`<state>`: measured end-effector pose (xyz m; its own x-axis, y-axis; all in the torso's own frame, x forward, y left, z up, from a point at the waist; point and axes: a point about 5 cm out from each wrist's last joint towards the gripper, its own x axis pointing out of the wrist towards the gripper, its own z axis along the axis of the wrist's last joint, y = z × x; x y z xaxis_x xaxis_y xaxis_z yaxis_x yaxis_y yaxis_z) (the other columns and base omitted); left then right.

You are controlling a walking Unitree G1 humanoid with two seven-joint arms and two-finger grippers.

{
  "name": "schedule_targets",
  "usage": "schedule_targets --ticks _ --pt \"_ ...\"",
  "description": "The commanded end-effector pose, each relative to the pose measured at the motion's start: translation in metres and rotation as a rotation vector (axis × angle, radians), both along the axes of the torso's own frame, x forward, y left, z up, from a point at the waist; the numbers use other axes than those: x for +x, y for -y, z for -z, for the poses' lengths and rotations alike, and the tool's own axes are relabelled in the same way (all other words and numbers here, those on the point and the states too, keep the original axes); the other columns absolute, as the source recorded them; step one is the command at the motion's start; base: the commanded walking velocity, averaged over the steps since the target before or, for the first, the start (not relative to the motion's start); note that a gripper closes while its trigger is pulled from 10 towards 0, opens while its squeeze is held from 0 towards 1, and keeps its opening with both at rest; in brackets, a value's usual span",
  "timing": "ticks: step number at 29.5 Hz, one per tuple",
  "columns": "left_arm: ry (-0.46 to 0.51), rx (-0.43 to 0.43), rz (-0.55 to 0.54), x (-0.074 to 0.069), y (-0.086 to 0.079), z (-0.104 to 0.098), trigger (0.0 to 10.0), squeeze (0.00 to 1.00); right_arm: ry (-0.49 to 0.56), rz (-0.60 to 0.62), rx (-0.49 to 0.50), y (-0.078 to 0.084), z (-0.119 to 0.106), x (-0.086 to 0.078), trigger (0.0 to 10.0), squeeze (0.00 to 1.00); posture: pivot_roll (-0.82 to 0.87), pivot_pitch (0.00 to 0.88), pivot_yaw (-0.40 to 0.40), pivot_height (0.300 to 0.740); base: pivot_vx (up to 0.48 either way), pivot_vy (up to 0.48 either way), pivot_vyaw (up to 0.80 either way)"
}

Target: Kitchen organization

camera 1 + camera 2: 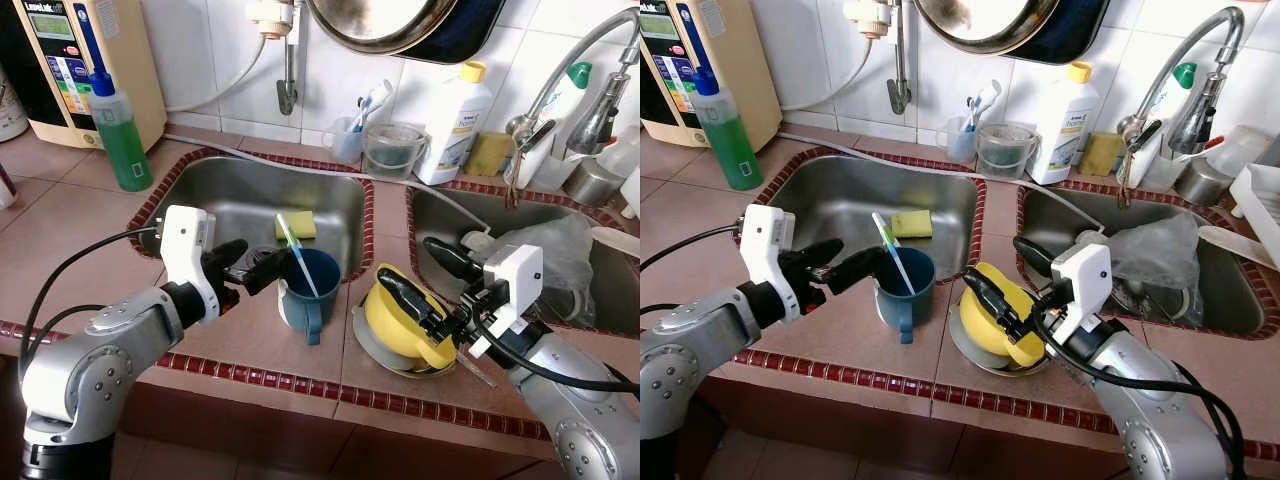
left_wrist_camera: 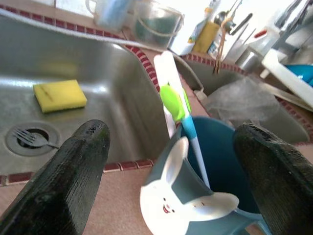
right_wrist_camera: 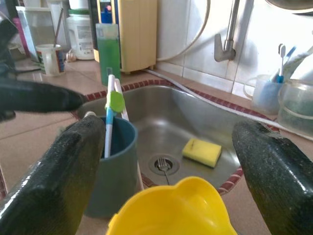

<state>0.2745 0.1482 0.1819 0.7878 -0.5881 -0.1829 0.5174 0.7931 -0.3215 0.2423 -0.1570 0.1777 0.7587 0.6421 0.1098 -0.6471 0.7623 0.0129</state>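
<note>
Just ahead of the left gripper stands the blue mug, a little left of centre in the left eye view, on the tiled desk at the front lip of the left sink. The fingers are spread wide with nothing between them; in the left wrist view the two black fingers frame the mug's near wall and its rabbit-shaped ornament, so the mug lies straight along the gripper's reach, close to the tips but, as far as I can judge, not yet touched. Its handle points toward the bottom of the frame, at the desk's front edge — away from the sink.

A toothbrush stands in the mug, its long axis leaning from the mug's inside up toward the upper left, the green-and-white head end above the rim. Any closing of the fingers would have to clear that slanted stem.

The right gripper sits right of centre, also open wide and holding nothing, poised over the yellow bowl, which rests tilted on a plate between the two sinks. That arm is nearer the bowl; the left is plainly nearer the mug.

In the basin beyond lie a yellow sponge and a fork at the drain. A green soap bottle stands at the upper left — well apart from both grippers.
</note>
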Motion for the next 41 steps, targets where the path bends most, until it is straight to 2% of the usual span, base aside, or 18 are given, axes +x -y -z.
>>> schedule_targets --ticks 1,8,26,35,41 --pt "0.014 0.014 0.01 0.0 0.005 -0.004 10.0 0.0 0.004 0.002 -0.001 0.0 -0.003 -0.002 10.0 0.0 0.07 0.0 -0.04 0.74 0.0 0.0 0.0" --pt "0.004 0.001 -0.02 0.01 0.017 -0.008 10.0 0.0 -0.004 -0.007 0.008 -0.005 -0.002 -0.005 10.0 0.0 0.07 0.0 -0.036 0.74 0.0 0.0 0.0" --pt "-0.034 0.014 -0.079 0.032 0.031 -0.006 10.0 0.0 -0.016 0.001 0.013 -0.007 0.0 -0.008 10.0 0.0 0.05 0.0 -0.023 0.74 0.0 0.0 0.0" --pt "-0.013 0.034 -0.064 0.039 0.044 -0.009 10.0 0.0 -0.016 -0.007 0.018 -0.011 0.0 -0.01 10.0 0.0 0.04 0.0 -0.014 0.74 0.0 0.0 0.0" --pt "-0.013 0.017 -0.067 0.043 0.053 -0.012 10.0 0.0 -0.018 -0.007 0.021 -0.012 0.0 -0.011 10.0 0.0 0.04 0.0 -0.013 0.74 0.0 0.0 0.0"
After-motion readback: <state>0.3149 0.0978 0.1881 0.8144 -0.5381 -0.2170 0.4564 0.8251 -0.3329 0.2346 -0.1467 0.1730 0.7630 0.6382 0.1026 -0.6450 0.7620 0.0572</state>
